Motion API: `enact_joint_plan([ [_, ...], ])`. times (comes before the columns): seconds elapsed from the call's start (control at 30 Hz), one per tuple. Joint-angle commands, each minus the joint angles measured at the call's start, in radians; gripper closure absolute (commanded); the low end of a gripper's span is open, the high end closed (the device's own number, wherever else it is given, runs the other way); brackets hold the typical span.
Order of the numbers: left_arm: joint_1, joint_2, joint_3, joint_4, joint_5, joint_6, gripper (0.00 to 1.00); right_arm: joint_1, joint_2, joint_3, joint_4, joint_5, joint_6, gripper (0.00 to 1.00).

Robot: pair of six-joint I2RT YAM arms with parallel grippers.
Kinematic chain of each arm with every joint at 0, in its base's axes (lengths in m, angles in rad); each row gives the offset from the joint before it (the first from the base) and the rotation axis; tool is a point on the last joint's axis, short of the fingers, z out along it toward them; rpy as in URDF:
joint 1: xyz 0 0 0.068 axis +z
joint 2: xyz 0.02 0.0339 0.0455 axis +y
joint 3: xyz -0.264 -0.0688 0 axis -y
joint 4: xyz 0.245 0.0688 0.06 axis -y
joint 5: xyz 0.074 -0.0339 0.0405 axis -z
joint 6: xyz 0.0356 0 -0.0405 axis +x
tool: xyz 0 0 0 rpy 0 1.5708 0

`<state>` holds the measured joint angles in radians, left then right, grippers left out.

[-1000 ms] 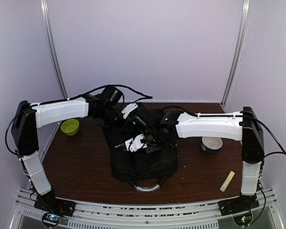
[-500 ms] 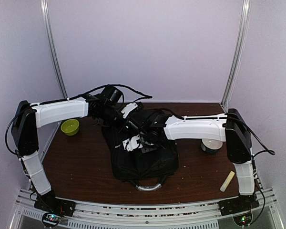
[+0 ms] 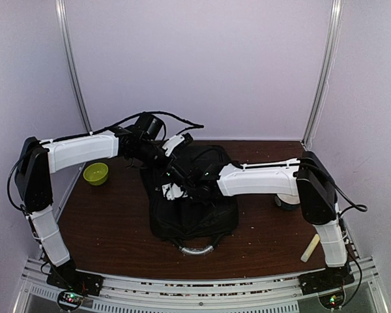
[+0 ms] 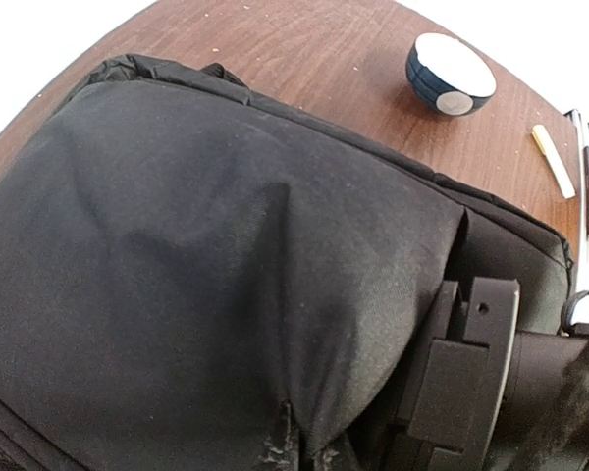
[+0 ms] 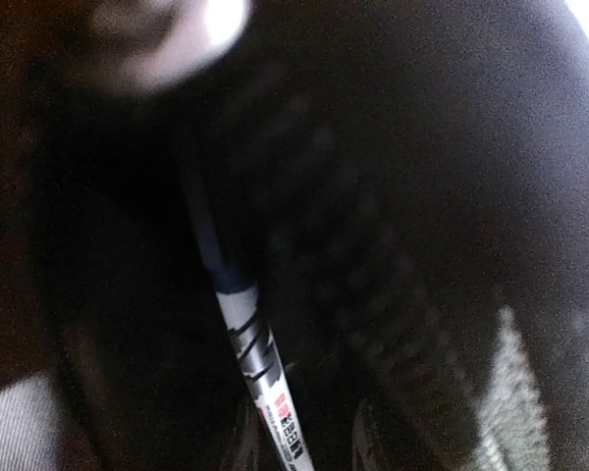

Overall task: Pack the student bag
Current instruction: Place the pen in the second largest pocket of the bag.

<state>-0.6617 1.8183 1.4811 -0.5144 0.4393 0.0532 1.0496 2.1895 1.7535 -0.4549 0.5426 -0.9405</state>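
Two arms over student bag (image 3: pixel 195 218). Shows left gripper (image 3: pixel 158 155) pinched shut on bag fabric. Hides right gripper (image 3: pixel 174 189) opening inside, beside pen (image 5: pixel 250 363).

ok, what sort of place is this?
Probably a lab test booth: plain white wall panels with metal posts, two arms bolted to a rail at a wooden table, staged props like the student bag and green bowl.

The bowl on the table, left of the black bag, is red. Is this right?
No: the top view shows the bowl is green. It does stand on the table, left of the black bag.
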Motion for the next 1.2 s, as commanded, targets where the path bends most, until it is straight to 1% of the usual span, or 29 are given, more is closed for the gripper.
enact_joint_plan([
  [0.0,-0.032,-0.022,0.036,0.014,0.133,-0.015,1.0,-0.027,-0.024,-0.043,0.175,0.135,-0.006,0.65],
  [0.07,-0.032,-0.022,0.036,0.014,0.131,-0.015,1.0,-0.024,-0.043,-0.08,0.179,0.126,-0.013,0.65],
  [0.2,-0.032,-0.022,0.036,0.014,0.127,-0.016,1.0,-0.022,-0.098,-0.131,0.134,0.059,0.012,0.64],
  [0.4,-0.032,-0.016,0.036,0.014,0.122,-0.016,1.0,-0.008,-0.164,-0.157,0.082,0.015,0.053,0.63],
  [0.6,-0.032,-0.014,0.035,0.014,0.113,-0.015,1.0,-0.001,-0.18,-0.151,0.04,-0.006,0.069,0.62],
  [0.73,-0.032,-0.017,0.034,0.014,0.109,-0.015,1.0,-0.001,-0.174,-0.131,-0.025,-0.011,0.101,0.62],
  [0.87,-0.032,-0.017,0.033,0.014,0.106,-0.015,1.0,-0.002,-0.201,-0.129,-0.091,-0.125,0.193,0.65],
  [1.03,-0.032,-0.017,0.033,0.015,0.102,-0.013,1.0,-0.001,-0.244,-0.133,-0.101,-0.15,0.256,0.65],
  [1.17,-0.032,-0.014,0.033,0.015,0.101,-0.013,1.0,0.0,-0.271,-0.128,-0.153,-0.204,0.271,0.61],
])
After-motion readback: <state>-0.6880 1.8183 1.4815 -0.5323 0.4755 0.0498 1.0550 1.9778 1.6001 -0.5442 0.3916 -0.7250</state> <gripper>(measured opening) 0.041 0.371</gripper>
